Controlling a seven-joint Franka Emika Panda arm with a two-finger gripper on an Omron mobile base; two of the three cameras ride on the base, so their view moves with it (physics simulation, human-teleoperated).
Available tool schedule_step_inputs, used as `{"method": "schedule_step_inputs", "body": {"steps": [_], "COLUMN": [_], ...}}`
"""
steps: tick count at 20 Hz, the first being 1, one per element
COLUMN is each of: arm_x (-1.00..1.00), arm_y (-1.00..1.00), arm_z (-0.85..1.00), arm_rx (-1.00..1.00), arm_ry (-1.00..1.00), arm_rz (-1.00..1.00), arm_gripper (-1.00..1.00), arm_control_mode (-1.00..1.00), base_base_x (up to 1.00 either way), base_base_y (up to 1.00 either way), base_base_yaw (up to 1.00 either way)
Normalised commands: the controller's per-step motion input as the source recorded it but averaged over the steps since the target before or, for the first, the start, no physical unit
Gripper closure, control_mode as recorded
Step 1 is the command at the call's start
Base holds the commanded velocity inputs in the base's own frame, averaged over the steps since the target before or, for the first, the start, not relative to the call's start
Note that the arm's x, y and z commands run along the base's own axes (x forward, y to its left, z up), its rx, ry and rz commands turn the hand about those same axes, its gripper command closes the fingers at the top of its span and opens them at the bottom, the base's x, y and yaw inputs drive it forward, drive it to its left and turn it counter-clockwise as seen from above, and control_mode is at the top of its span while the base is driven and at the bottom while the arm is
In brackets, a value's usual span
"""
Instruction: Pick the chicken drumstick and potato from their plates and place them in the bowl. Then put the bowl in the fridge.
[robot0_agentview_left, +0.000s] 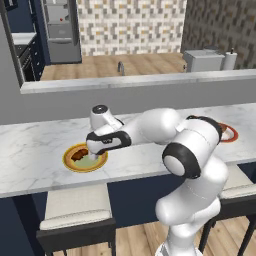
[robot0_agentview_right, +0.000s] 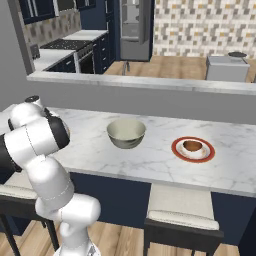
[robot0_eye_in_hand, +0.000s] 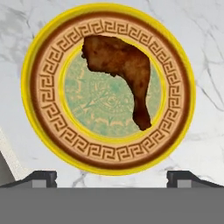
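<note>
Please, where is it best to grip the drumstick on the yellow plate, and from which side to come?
Probably from straight above, across the thick meaty end of the drumstick. It lies flat on the plate, with its thin end tapering to a point that gives little hold. The open gripper already looks down on it.

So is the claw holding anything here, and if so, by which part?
Nothing is held. The claw is open above the dark reddish-brown chicken drumstick, which lies untouched on the round yellow-rimmed plate with a pale green centre.

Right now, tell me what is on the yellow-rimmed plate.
One chicken drumstick lies on the yellow-rimmed plate, across its green centre and patterned band. The plate surface beneath the meat is covered.
</note>
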Motion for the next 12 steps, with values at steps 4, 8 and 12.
{"method": "schedule_step_inputs", "body": {"steps": [4,8,12], "arm_x": [0.22,0.21,0.14], "arm_y": [0.13,0.1,0.1], "arm_z": [-0.24,-0.19,-0.22], "arm_rx": [0.0,0.0,0.0], "arm_ry": [0.0,0.0,0.0], "arm_rz": [0.0,-0.01,-0.06], "arm_gripper": [-1.0,-1.0,-1.0], "arm_control_mode": [-1.0,-1.0,-1.0], "base_base_x": [0.0,0.0,0.0], "base_base_y": [0.0,0.0,0.0], "base_base_yaw": [0.0,0.0,0.0]}}
